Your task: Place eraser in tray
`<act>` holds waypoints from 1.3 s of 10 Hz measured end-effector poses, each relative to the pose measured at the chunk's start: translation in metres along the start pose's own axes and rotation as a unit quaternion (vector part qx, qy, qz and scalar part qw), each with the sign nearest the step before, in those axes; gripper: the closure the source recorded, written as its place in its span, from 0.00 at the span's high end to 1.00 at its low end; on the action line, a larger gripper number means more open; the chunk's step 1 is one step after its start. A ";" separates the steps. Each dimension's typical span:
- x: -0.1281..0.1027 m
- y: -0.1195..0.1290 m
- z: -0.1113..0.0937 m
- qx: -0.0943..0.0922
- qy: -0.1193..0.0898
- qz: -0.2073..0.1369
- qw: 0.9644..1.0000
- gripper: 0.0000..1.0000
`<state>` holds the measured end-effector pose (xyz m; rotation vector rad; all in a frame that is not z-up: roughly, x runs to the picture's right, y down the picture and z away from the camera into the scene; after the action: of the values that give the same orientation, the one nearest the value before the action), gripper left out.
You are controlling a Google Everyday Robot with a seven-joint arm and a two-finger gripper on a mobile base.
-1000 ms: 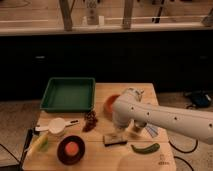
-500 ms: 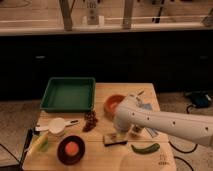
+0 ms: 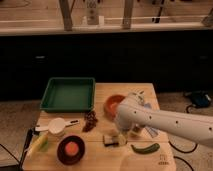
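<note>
Filling the lower part of the view, the wooden bench [image 3: 150, 92] carries everything. A thick white robot arm [image 3: 170, 122] reaches in from the right and bends down over the front middle of the bench. The green tray [image 3: 67, 93] sits at the back left corner. To its right, an orange bowl [image 3: 113, 103] is partly covered by the arm's elbow. At the front left is a dark round plate [image 3: 64, 156] with an orange-red lump [image 3: 73, 148] on it, and behind that a white cup [image 3: 56, 125]. A dark reddish clump [image 3: 90, 121] lies between the cup and the bowl.

The claw [image 3: 120, 134] hangs at the arm's tip, low over the bench and right at the eraser [image 3: 112, 140]. Whether it is open, closed, or has hold of anything cannot be told.

The eraser lies on the bench at the front middle, between the plate and a long green pepper [image 3: 145, 148], well apart from the tray and outside it.
</note>
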<state>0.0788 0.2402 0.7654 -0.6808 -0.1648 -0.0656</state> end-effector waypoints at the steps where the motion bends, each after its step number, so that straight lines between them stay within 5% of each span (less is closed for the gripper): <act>1: 0.003 0.000 0.012 -0.001 -0.003 0.003 1.000 0.80; 11: -0.003 0.002 0.036 -0.010 -0.016 0.009 1.000 0.79; 13: -0.001 0.003 0.041 -0.010 -0.016 0.008 1.000 0.70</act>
<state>0.0723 0.2680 0.7944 -0.7034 -0.1899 -0.0406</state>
